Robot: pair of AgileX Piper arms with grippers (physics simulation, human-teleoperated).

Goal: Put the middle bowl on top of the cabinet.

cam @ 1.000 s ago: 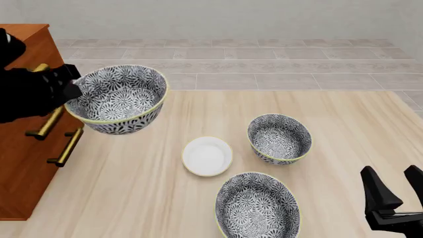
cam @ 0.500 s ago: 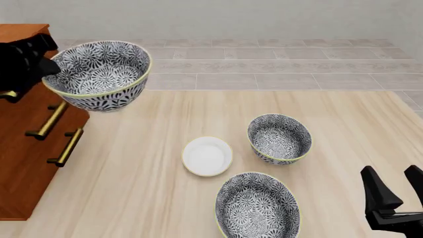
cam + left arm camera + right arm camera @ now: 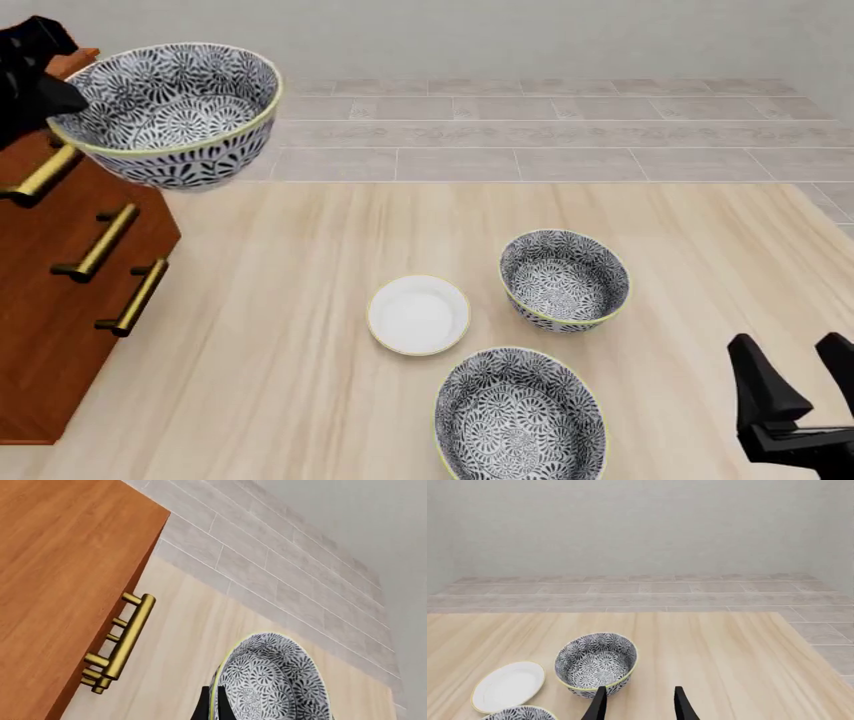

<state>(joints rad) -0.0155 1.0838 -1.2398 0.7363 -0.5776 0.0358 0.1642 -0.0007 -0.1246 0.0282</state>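
The middle bowl, grey-and-white floral with a yellow-green rim, hangs in the air at the far left, level with the top front edge of the cabinet. My left gripper is shut on the bowl's left rim. In the left wrist view the bowl sits in the gripper, with the cabinet and its brass handles beside it. My right gripper rests open and holding nothing near the table's front right corner; in its own wrist view the right gripper has nothing between its fingers.
On the table stand a small white dish, a smaller dark patterned bowl to its right, and a larger patterned bowl at the front edge. The right wrist view shows the small bowl and the dish.
My left gripper has lifted the bowl up and to the left, from in front of the cabinet's drawers to the height of its top edge. The right arm has stayed still.
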